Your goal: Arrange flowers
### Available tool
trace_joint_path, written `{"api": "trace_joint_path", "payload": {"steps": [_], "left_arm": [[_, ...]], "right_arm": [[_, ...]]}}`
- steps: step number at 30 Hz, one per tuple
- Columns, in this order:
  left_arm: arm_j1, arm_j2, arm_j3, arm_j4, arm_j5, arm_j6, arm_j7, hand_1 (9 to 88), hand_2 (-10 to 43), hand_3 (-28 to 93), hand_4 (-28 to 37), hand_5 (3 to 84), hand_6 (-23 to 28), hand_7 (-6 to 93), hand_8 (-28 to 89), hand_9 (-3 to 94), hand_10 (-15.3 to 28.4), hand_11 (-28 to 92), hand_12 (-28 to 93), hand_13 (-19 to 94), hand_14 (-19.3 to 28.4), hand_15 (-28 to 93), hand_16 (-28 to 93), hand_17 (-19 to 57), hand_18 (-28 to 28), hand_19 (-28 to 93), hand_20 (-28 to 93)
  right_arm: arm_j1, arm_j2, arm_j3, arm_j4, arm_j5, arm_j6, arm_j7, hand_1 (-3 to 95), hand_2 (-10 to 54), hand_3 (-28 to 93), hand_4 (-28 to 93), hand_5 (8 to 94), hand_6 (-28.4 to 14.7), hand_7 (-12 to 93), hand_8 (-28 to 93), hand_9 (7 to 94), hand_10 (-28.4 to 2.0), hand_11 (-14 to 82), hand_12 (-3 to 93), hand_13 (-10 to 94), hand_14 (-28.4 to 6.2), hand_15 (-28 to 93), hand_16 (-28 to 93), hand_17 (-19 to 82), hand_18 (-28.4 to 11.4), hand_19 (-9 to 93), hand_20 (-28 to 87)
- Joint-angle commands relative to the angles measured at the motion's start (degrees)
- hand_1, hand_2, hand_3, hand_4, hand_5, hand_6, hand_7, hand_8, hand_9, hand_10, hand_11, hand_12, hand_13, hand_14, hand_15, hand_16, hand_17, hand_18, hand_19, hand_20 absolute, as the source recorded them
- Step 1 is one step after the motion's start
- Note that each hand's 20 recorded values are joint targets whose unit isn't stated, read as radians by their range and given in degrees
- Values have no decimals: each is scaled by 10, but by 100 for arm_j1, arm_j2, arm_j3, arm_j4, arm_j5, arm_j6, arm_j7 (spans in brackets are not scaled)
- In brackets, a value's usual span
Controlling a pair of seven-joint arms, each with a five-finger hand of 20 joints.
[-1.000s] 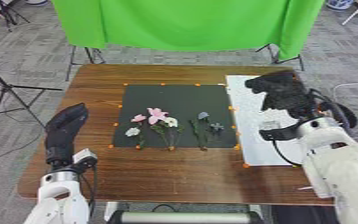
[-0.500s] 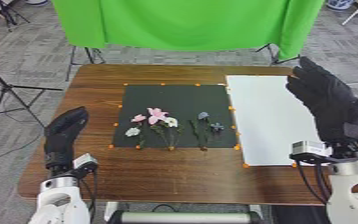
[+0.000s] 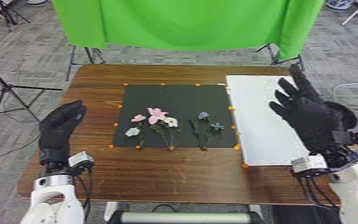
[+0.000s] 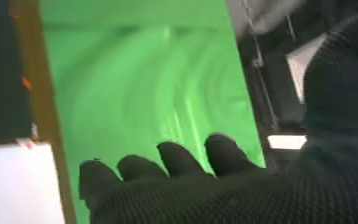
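On the dark mat (image 3: 175, 95) lie the flowers with their stems toward the front edge. A pink flower (image 3: 157, 114) has a white flower (image 3: 170, 121) beside it; a smaller pink one (image 3: 138, 118) and another white one (image 3: 132, 132) lie to the left, blue flowers (image 3: 203, 115) to the right. My right hand (image 3: 313, 120) is open and empty over the right edge of the white sheet (image 3: 260, 115), fingers spread. The left hand (image 3: 58, 130) is nearly closed at the table's left edge, apart from the flowers. In the right wrist view my right hand (image 4: 202, 195) has its fingers extended.
Small orange markers (image 3: 246, 165) line the mat and sheet on the brown table (image 3: 175, 175). A green cloth (image 3: 193, 25) hangs behind the table's far edge. A black stand (image 3: 7, 87) is on the floor at the left.
The right hand has swung out from above the sheet to its right side, then turned with its fingers spreading. My left hand has shifted slightly. The flowers have stayed where they were.
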Motion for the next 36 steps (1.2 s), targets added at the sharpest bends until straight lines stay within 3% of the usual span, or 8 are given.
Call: {"api": "trace_joint_path", "payload": {"steps": [1,8,12,17,22,24,28,36], "left_arm": [[-138,-39,120,113,174,-144,81,555,27,642,-117,522,7,255,20,493,112,270,109,426,115,208,-30,241,100,53,337],[-295,-207,272,222,-264,-182,585,395,-92,675,-163,496,4,215,-97,509,115,258,106,440,128,219,-33,241,112,86,344],[-299,-323,170,251,-170,-412,623,337,-95,669,-229,440,-3,170,-94,468,112,199,92,421,140,182,-29,231,134,99,341],[-458,-574,264,265,-23,-561,700,299,-95,650,-282,399,-11,135,-82,448,110,166,95,485,183,220,-26,283,208,327,337],[-476,-752,227,196,101,-672,715,291,-95,658,-283,432,0,147,-83,474,119,185,102,463,178,226,-22,212,175,228,300],[-448,-870,191,164,51,-644,731,291,-95,660,-283,451,3,155,-83,480,121,190,104,460,175,226,-19,207,166,216,299],[-398,-994,165,117,9,-655,715,295,-95,672,-282,479,6,173,-84,494,125,203,110,464,169,232,-14,209,158,205,306],[-491,-1109,158,83,-12,-601,722,312,-95,683,-253,493,8,181,-87,501,125,214,113,464,168,238,-16,213,154,196,324]], "right_arm": [[181,328,-135,-49,-347,-69,-324,206,-94,20,-90,79,-38,-118,17,74,-128,-141,154,-1,-181,-249,270,-158,-185,30,46],[144,441,-1139,63,478,1874,-2110,22,-95,595,-282,308,-19,13,-50,292,-136,8,89,172,-138,-50,160,55,-154,16,138],[-16,391,-1346,-88,150,2802,-2408,-1,-95,663,-283,280,-10,29,-55,278,-135,5,85,162,-121,-35,131,64,-129,-4,164],[-111,596,-1232,-100,19,2744,-2350,-25,-95,706,-283,257,-3,45,-62,287,-133,8,89,156,-132,-35,136,62,-126,-5,173],[-278,416,-1180,-254,-99,2625,-2043,-19,-95,747,-281,277,-5,49,-65,304,-137,13,90,167,-134,-31,136,71,-114,-4,175],[-261,459,-1327,-501,-280,3498,-1393,72,-84,760,-251,271,-11,57,-64,347,-136,26,93,209,-132,-7,130,108,-81,-3,171],[-164,395,-1241,-260,-55,2598,-1528,360,86,873,-136,206,-19,144,-102,420,-125,50,101,305,-96,75,60,198,-43,-3,145],[-130,348,-1158,-443,-699,2953,-996,539,202,909,79,274,25,253,-167,500,-103,81,95,390,-56,102,15,270,-17,-34,109]]}}
